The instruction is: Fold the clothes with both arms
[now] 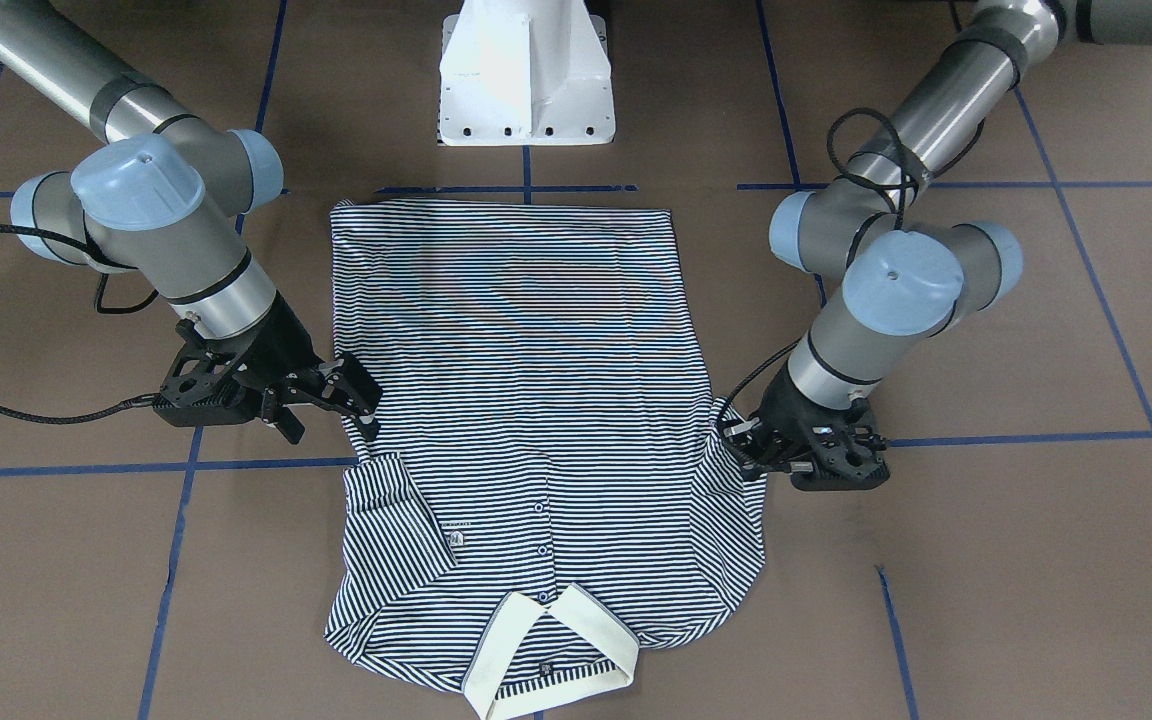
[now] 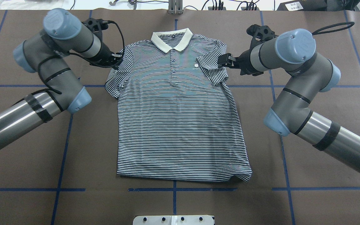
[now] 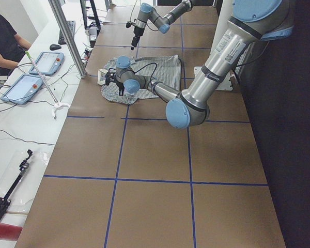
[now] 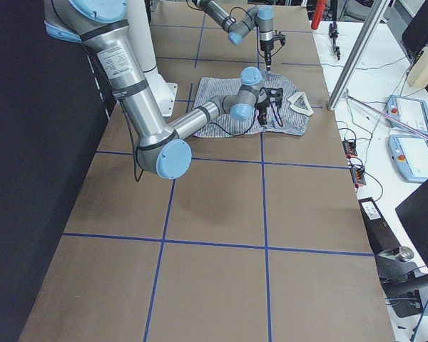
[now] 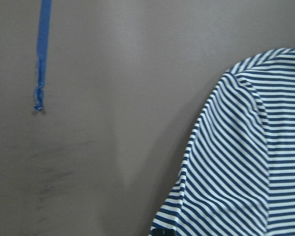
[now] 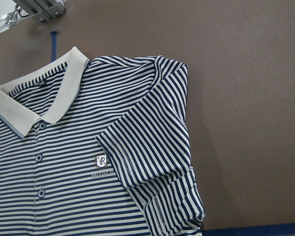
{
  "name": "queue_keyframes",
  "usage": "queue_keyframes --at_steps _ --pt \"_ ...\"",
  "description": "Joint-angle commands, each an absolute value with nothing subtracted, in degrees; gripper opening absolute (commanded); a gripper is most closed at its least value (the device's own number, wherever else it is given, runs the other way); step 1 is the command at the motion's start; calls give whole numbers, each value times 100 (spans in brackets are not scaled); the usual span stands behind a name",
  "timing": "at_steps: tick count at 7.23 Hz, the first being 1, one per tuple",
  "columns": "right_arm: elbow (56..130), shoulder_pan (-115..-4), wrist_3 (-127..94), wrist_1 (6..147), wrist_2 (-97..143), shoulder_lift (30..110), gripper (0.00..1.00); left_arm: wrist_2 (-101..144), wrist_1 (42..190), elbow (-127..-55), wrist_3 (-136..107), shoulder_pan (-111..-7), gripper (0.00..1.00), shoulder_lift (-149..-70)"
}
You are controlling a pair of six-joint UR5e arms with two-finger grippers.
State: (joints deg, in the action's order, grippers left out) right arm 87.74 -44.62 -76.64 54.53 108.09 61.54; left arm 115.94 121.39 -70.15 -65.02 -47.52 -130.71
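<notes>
Right gripper (image 1: 331,412) spread open beside the finely striped polo shirt (image 1: 526,350); left gripper (image 1: 741,448) grip cannot be told.

Left hand (image 1: 741,447): fingertips meet the shirt (image 1: 526,370) sleeve; whether they pinch cloth cannot be told.
Left wrist view: shirt cut off at right and bottom edges.
Collar (image 1: 591,625): lowest tip cut off in the front view.
Logo (image 6: 102,160): lettering beneath too small to read.
Left side view: shirt small, partly behind the left arm (image 3: 155,88).
Person (image 3: 2,36): cropped at the left edge.
White base (image 2: 173,220): mostly below the overhead frame.
</notes>
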Motion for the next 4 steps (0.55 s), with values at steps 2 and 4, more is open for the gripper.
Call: queue_keyframes --at_steps 2,4 --pt "8754 -4447 -7664 5458 10802 6152 100 11234 12330 -5742 -6820 -4606 0 -14166" --pt "8737 -4430 -7664 5458 10802 6152 100 11004 12656 -5406 -6847 -4544 0 -14290"
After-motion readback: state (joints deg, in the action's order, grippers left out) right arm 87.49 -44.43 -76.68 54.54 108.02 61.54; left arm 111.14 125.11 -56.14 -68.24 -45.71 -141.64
